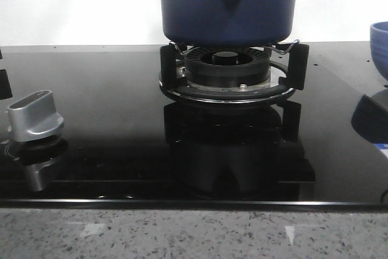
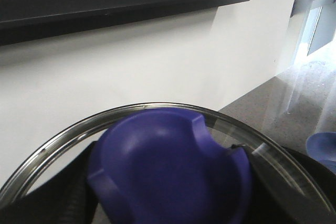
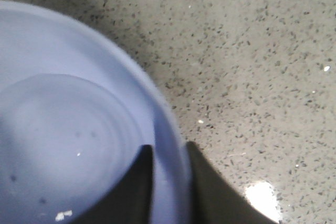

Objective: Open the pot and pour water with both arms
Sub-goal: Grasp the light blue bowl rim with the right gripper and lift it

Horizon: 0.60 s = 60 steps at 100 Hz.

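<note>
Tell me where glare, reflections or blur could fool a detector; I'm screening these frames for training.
Front view: the glossy black hob mirrors the burner and knob; the pot is cropped at the top. Left wrist view: the lid knob is soft, and daylight washes out the doorway. Right wrist view: the bowl rim is blurred, with a bright glare spot on the counter.

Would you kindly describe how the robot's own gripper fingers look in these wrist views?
Little shows. The right gripper has two dark, near-black fingers that taper to blunt tips. The left gripper's fingers appear only as black, matte shapes, mostly hidden. No cables or markings are visible.
</note>
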Motion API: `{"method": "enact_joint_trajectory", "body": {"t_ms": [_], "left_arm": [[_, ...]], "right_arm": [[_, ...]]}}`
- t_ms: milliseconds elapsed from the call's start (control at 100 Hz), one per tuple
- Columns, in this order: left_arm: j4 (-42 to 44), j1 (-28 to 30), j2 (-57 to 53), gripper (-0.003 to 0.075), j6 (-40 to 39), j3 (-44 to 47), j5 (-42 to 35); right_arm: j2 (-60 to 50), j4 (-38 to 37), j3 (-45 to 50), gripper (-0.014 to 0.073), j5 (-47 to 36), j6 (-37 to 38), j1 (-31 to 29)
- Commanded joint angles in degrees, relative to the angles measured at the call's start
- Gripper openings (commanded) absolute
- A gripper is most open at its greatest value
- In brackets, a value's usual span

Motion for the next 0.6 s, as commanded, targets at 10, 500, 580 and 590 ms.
{"method": "enact_joint_trajectory", "body": {"t_ms": [10,500,580,590], "left_arm": [[-5.49,0.08,-2.75,0.0211,-0.47,-2.06,-0.84],[-5.49,0.08,-2.75,0.0211,-0.47,-2.06,-0.84],[-5.49,0.08,-2.75,0.0211,-0.47,-2.06,-0.84],[-5.49,0.08,-2.75,0.0211,-0.47,-2.06,-0.84]], "right_arm": [[-1.76,-0.66,-1.95,-0.0072,-2.24,-0.17,-0.73],[-3.97,3.68,-13.26,-0.0065,4.68,-0.43,0.01],[-3.86,3.68,-17.78,-0.0065,6.95,-0.43,1.11],[-3.86,3.68,-18.16,-0.0065,7.35,-0.43,1.21]]}}
